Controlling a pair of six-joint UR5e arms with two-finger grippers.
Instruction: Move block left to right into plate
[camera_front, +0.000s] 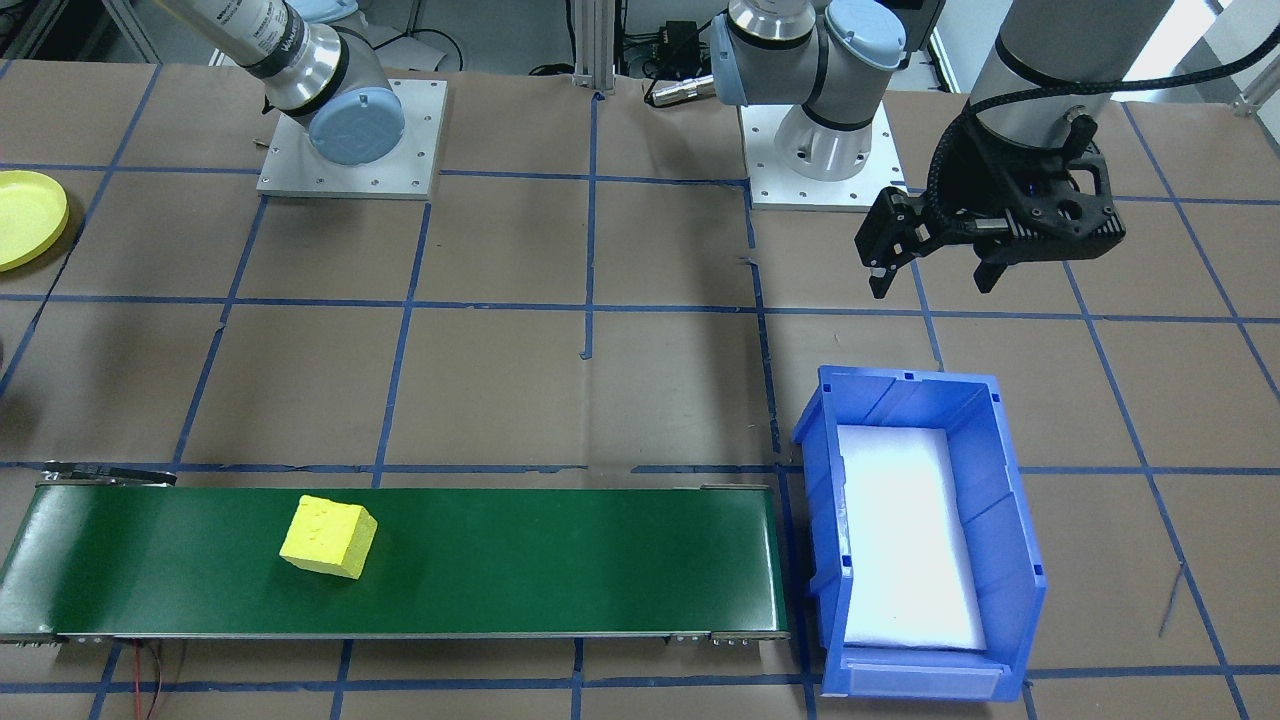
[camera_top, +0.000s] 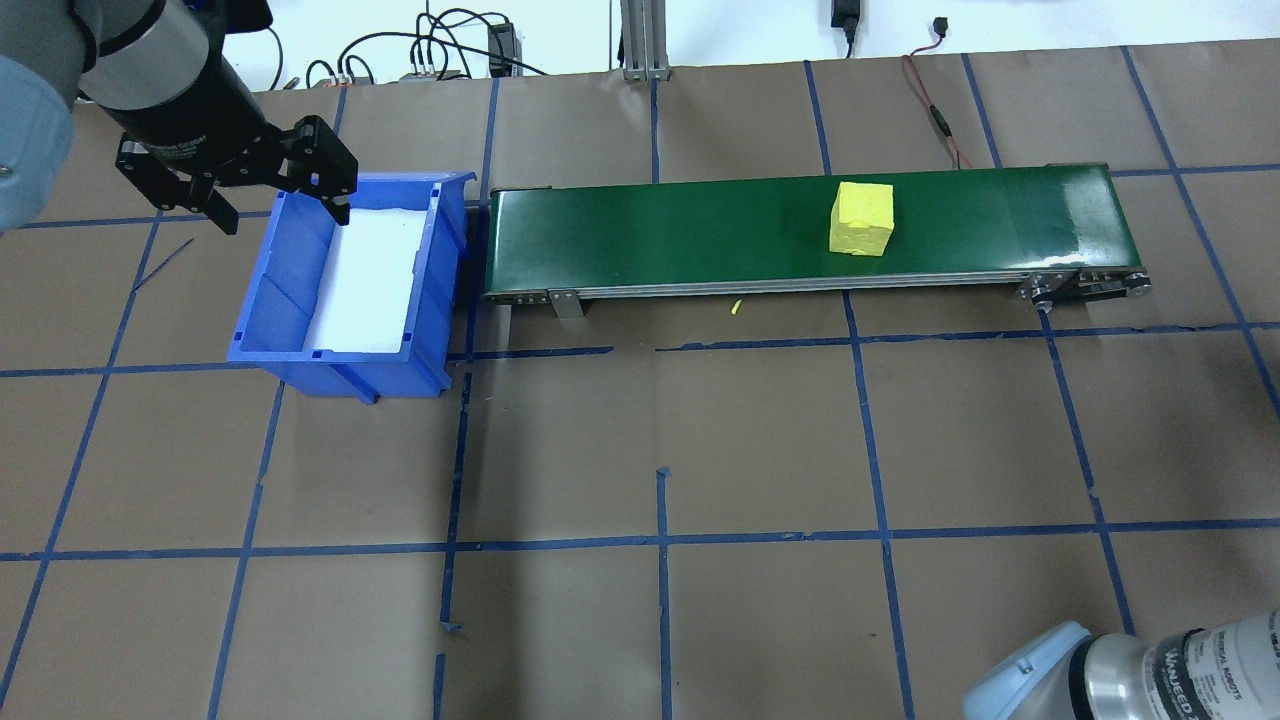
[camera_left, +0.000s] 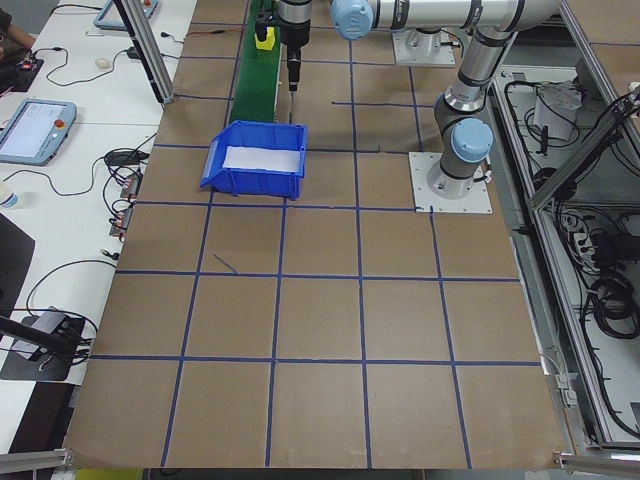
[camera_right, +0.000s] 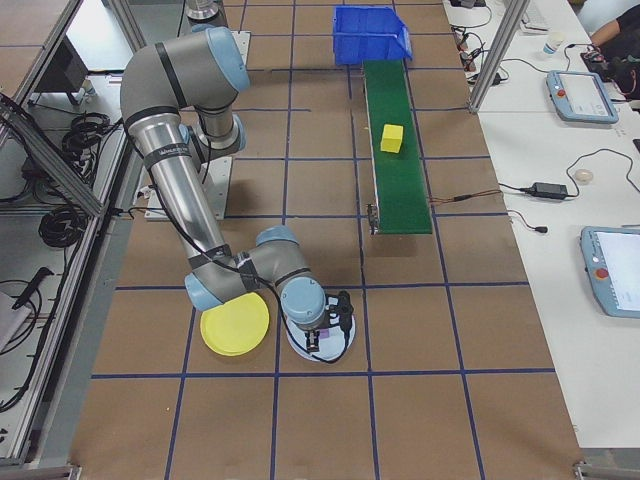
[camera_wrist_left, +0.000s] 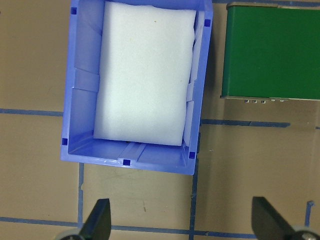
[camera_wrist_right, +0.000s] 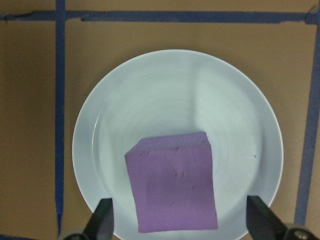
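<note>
On the brown-paper counter gridded with blue tape, a yellow foam cube lies alone on the long green conveyor belt, toward the robot's right and well apart from both arms. The small round bright yellow plate lies on the counter near the right arm's base. It shows nothing in it, and it sits just beside a pale white plate that holds a purple foam block. The right gripper hangs straight over that white plate with its fingers spread wide and grasping nothing. The purple block sits between them in the wrist view, turned slightly askew to their line. At the belt's other end the left gripper hovers by the far rim of the blue rectangular plastic bin, which is lined with white foam. Its fingers are likewise released and empty.

No block is in the yellow plate, so the transfer looks barely begun. Confusion is the main hazard from here, with two blocks and two plates in play: a grasp on the wrong block, or a drop into the neighbouring white plate, would spoil the run. A skewed squeeze could twist the soft purple block out of the fingers. If the belt is running, the yellow cube could ride away from wherever an arm aims, and whether it is running cannot be told from these views
</note>
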